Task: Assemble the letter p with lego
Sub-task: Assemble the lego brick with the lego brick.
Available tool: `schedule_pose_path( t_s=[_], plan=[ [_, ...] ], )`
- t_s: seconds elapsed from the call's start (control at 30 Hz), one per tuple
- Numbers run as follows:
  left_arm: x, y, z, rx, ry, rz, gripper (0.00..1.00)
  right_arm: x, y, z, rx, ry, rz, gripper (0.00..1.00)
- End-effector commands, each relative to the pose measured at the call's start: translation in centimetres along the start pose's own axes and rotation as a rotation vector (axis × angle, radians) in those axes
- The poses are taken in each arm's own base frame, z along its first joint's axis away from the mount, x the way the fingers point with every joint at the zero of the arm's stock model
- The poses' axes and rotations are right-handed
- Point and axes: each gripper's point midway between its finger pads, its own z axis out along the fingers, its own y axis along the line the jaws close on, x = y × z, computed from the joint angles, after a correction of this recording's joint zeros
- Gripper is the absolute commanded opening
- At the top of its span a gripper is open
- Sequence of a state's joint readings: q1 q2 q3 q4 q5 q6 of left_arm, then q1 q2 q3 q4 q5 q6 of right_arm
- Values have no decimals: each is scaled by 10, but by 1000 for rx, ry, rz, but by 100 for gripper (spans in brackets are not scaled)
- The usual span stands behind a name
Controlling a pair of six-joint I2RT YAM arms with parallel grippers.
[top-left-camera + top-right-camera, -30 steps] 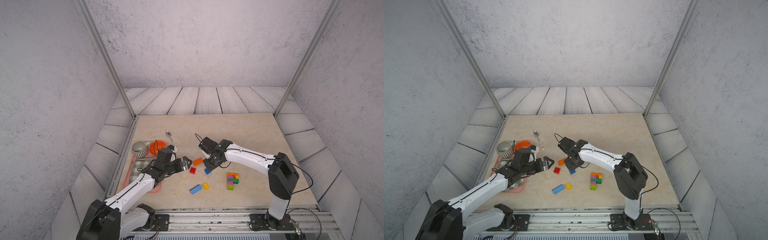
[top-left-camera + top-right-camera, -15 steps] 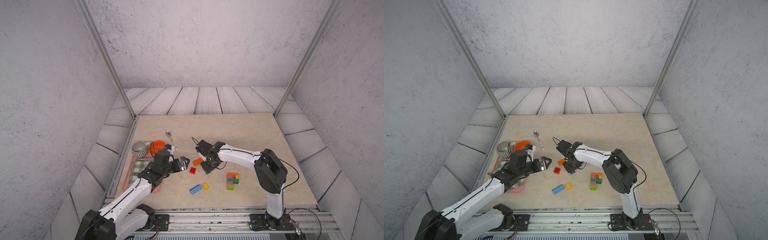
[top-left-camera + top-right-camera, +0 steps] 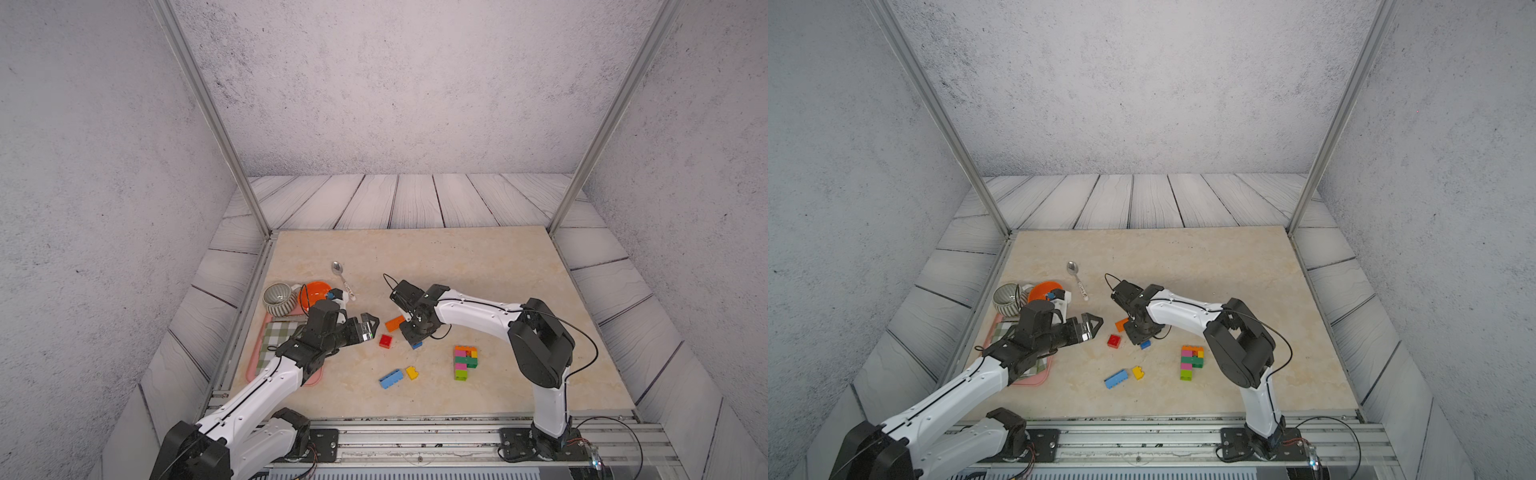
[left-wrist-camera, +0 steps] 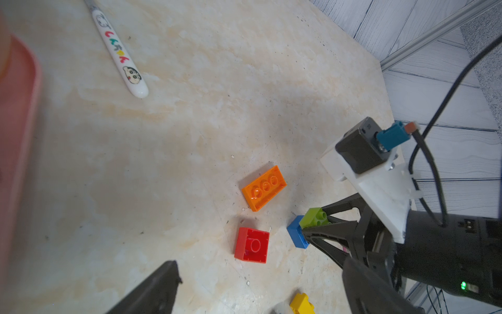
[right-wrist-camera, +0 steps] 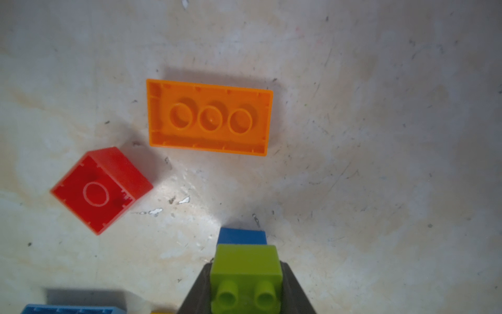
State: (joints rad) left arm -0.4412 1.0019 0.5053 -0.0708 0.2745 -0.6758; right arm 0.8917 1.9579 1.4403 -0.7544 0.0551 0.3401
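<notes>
Looking across the cell, you have a pale marbled tabletop [image 3: 457, 257] boxed in by grey textured walls. Whitish planks [image 3: 415, 203] border its far and side edges, a slanted metal post [image 3: 216, 124] rises at each far corner, and a metal rail [image 3: 415, 432] carrying both arm bases runs along the near edge.

Your right claw [image 3: 413, 334] points down at the tabletop, jaws partly closed on a lime brick [image 5: 245, 262] whose studs face back toward the wrist. A blue brick [image 5: 241, 236] touches the lime one at the claw's tip; you cannot tell whether they are pressed together. Your left claw [image 3: 371, 327] hangs wide open and empty, facing the right claw.

Between the two claws lie a red brick [image 3: 385, 340] and an orange brick [image 3: 395, 323], both upside down and apart from each other, the orange one just beside the right claw. On the rail side of the right claw, off to its right, a multicoloured stack [image 3: 464, 362] lies flat. A long blue brick [image 3: 390, 378] and a yellow brick [image 3: 412, 372] sit just beside each other, rail-side of both claws.

Behind the left claw, a pink tray [image 3: 253, 365] with a checked cloth [image 3: 276, 338] hugs the left edge, with an orange bowl [image 3: 314, 293] and a striped cup [image 3: 277, 297] just beyond the cloth. A spoon [image 3: 343, 279] lies beyond the left claw.

Bare tabletop stretches from the right claw to the far edge and out to the right-hand edge.
</notes>
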Motion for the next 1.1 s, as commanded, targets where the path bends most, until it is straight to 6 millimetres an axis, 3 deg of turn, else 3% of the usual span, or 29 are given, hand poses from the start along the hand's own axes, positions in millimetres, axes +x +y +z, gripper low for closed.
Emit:
schedule_pose_path(
  t_s=[0.0, 0.67, 0.93, 1.07],
  plan=[
    [4, 2, -1, -3, 4, 20, 98, 8, -2, 1, 20, 19, 26, 0],
    [5, 4, 0, -10, 6, 22, 98, 32, -3, 32, 81, 85, 2, 0],
    [5, 5, 0, -14, 6, 25, 98, 64, -4, 66, 158, 190, -33, 0],
    [4, 4, -1, -14, 3, 25, 98, 78, 6, 78, 87, 208, -4, 0]
  ],
)
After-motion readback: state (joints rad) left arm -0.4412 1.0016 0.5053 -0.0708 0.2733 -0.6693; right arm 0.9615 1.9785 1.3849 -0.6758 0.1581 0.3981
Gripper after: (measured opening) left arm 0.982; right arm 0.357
